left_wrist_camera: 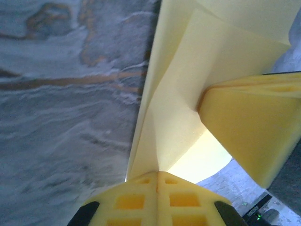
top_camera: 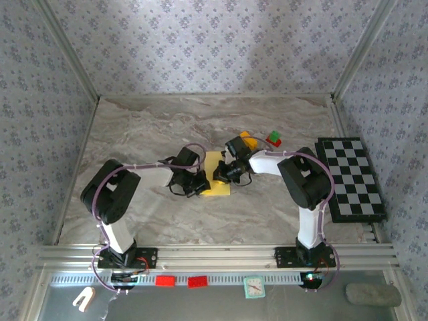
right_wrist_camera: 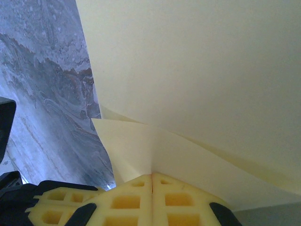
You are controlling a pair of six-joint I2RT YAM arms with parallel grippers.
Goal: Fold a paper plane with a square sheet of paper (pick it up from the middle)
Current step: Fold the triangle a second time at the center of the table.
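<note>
Marble table, patterned walls. From above, the folded yellow paper lies mid-table between the left gripper and the right gripper, with its long axis running away from the arms. At the left wrist, the jaws are together, pinching the paper's edge. At the right wrist, the jaws are together, clamped on a fold.

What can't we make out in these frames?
- Top view: the paper's fold state; the left pincer and right pincer cover it, and it is small.
- Left wrist: the paper's far corners, cut off top and right; a right pincer finger hides more.
- Right wrist: the paper's outline, cut off top and right.
- Top view: orange block, partly behind the right arm.
</note>
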